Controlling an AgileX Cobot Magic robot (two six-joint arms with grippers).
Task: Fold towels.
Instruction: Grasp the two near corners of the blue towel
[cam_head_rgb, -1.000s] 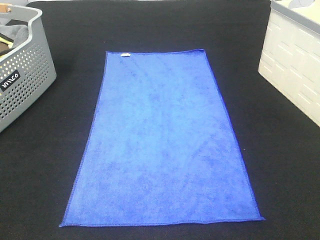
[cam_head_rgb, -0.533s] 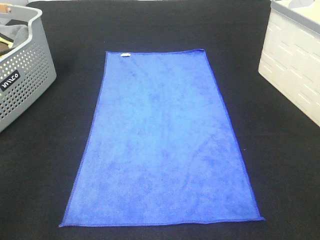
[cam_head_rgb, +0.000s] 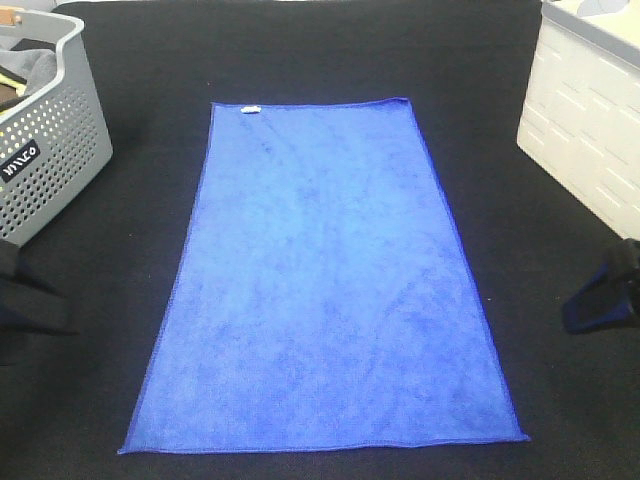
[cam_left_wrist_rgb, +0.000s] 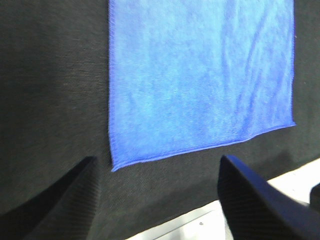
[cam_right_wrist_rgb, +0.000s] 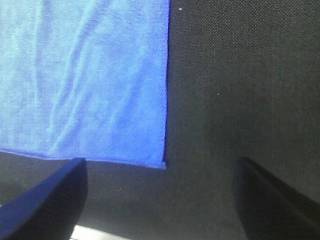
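A blue towel (cam_head_rgb: 325, 290) lies flat and spread out lengthwise on the black table, with a small white tag at its far left corner. My left gripper (cam_head_rgb: 40, 310) is at the left edge of the exterior high view, off the towel's near left side. It is open and empty in the left wrist view (cam_left_wrist_rgb: 160, 200), just short of the towel's (cam_left_wrist_rgb: 200, 75) near left corner. My right gripper (cam_head_rgb: 600, 300) is at the right edge, off the towel's near right side. It is open and empty in the right wrist view (cam_right_wrist_rgb: 160, 200), near the towel's (cam_right_wrist_rgb: 85, 75) near right corner.
A grey perforated basket (cam_head_rgb: 55, 150) holding cloth stands at the back left. A white crate (cam_head_rgb: 590, 120) stands at the back right. The table's light front edge (cam_left_wrist_rgb: 190, 225) shows close to the towel's near hem.
Both grippers have come into the exterior high view, one at the left edge and one at the right. The towel has not moved.
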